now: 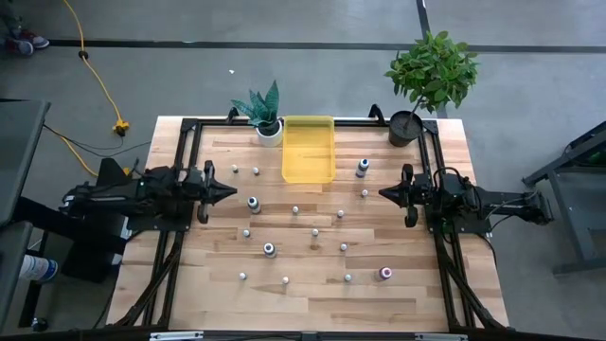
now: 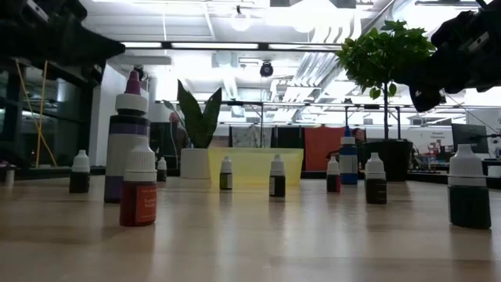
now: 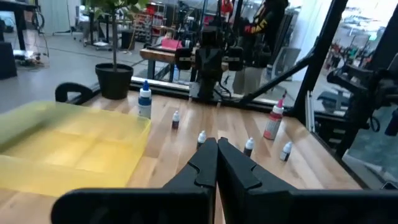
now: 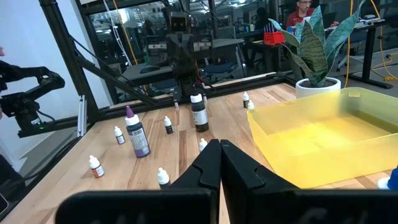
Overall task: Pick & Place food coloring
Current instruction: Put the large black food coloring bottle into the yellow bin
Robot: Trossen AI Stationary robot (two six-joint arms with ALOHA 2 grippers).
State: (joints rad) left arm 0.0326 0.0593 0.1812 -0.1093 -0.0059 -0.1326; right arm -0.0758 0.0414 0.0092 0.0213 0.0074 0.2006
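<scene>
Overhead, you see the left claw (image 1: 230, 190) held above the surface (image 1: 189, 284) near its left edge, and the right claw (image 1: 384, 193) held above it near the right edge. Both point inward toward each other. Each wrist view shows that arm's fingers (image 3: 214, 163) pressed together tip to tip, so both claws are closed on nothing.

The bottles (image 1: 315, 232) stand scattered and upright across the middle and front of the surface, between the two claws and apart from both. Most are small white-capped dots. A larger dark bottle (image 1: 254, 203) stands just inward of the left claw, a second (image 1: 270, 249) nearer the front edge. A blue bottle (image 1: 363, 168) stands just right of the tray (image 1: 309, 152), and a pink bottle (image 1: 385, 273) stands toward the front right corner.

The yellow tray lies at the middle of the back edge. No bottle is visible inside it. A snake plant (image 1: 265, 112) in a white pot stands just left of the tray at the back edge, and a leafy plant (image 1: 431, 71) in a dark pot stands at the back right corner.
</scene>
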